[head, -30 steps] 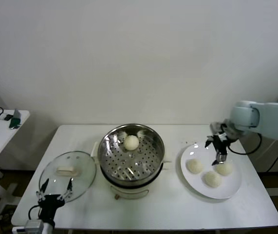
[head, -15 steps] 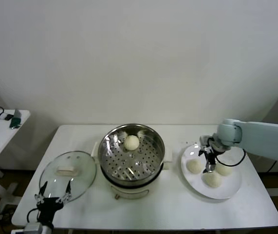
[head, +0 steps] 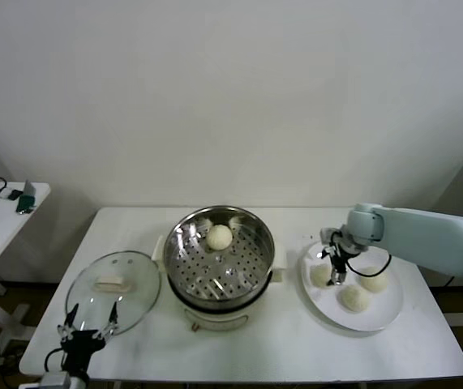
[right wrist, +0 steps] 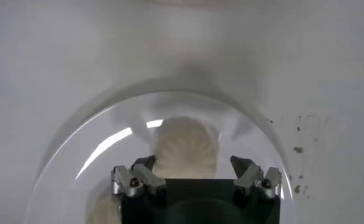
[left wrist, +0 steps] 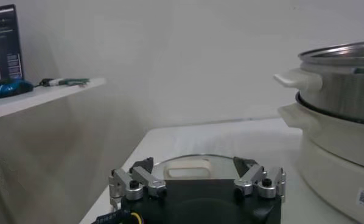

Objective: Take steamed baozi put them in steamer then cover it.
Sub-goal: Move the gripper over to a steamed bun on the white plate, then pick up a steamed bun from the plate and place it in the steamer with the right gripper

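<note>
The steamer [head: 184,267] stands mid-table with one steamed baozi [head: 219,237] on its perforated floor. Three more baozi lie on a white plate [head: 379,309] to the right. My right gripper [head: 336,273] hangs over the plate's leftmost baozi [head: 321,276]. In the right wrist view that baozi [right wrist: 185,148] sits between the spread fingers of my right gripper [right wrist: 192,165], which is open, with a gap on one side. The cover [head: 113,288] lies flat left of the steamer. My left gripper [head: 85,331] waits open at its near edge, facing the cover's handle [left wrist: 187,168].
A side table [head: 4,219] with small items stands off to the left. The steamer's pot base and handle [left wrist: 328,131] rise close beside my left gripper. Dark specks mark the tabletop [right wrist: 301,149] beside the plate.
My right gripper has swung left across the plate, from the rightmost baozi to the leftmost one, and come down around it. The left arm has barely shifted.
</note>
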